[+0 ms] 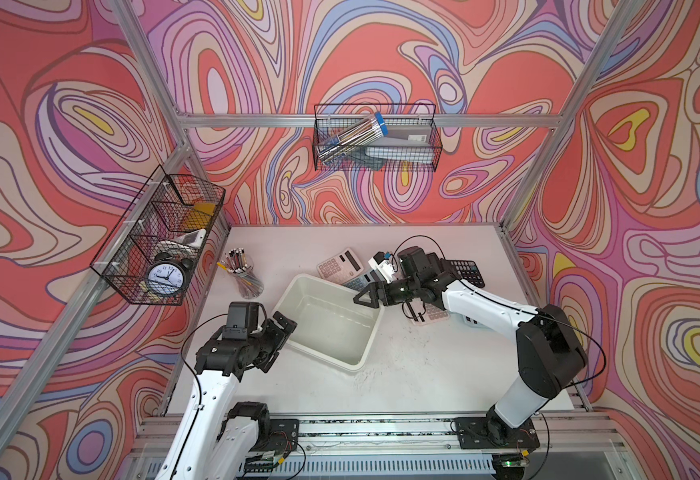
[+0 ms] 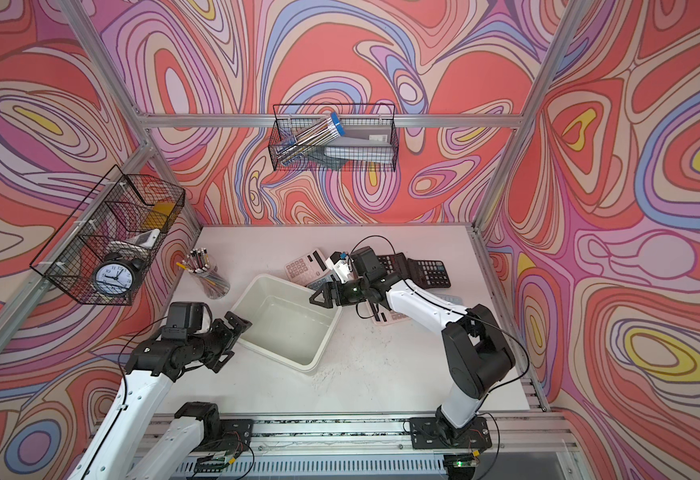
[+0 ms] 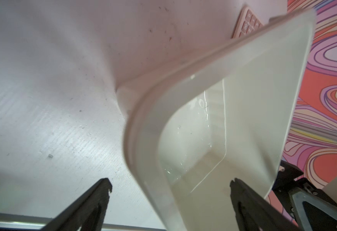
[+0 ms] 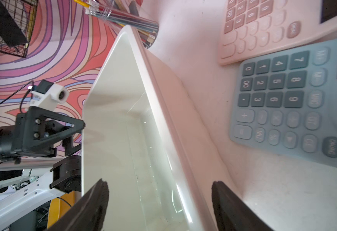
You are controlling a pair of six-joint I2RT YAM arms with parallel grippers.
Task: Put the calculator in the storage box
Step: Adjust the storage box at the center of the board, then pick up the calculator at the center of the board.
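Observation:
The cream-white storage box [image 1: 319, 353] [image 2: 273, 355] sits mid-table with nothing inside. Behind it lie a pink calculator [image 1: 337, 264] [image 4: 263, 26] and a blue-grey calculator [image 1: 358, 282] [image 4: 295, 104]. A black calculator [image 1: 466, 272] lies further right, and another pale one [image 1: 431, 313] shows under my right arm. My left gripper [image 1: 279, 340] [image 3: 170, 184] is open, and the box's near-left corner rim [image 3: 143, 124] runs between its fingers. My right gripper [image 1: 364, 297] [image 4: 160, 186] is open astride the box's far-right rim [image 4: 163, 112]. Neither holds anything.
A clear cup of pencils [image 1: 246, 276] stands left of the box. A black wire basket [image 1: 132, 232] with an alarm clock [image 1: 166, 278] hangs on the left wall. Another wire basket [image 1: 375, 139] hangs on the back wall. Aluminium posts frame the table.

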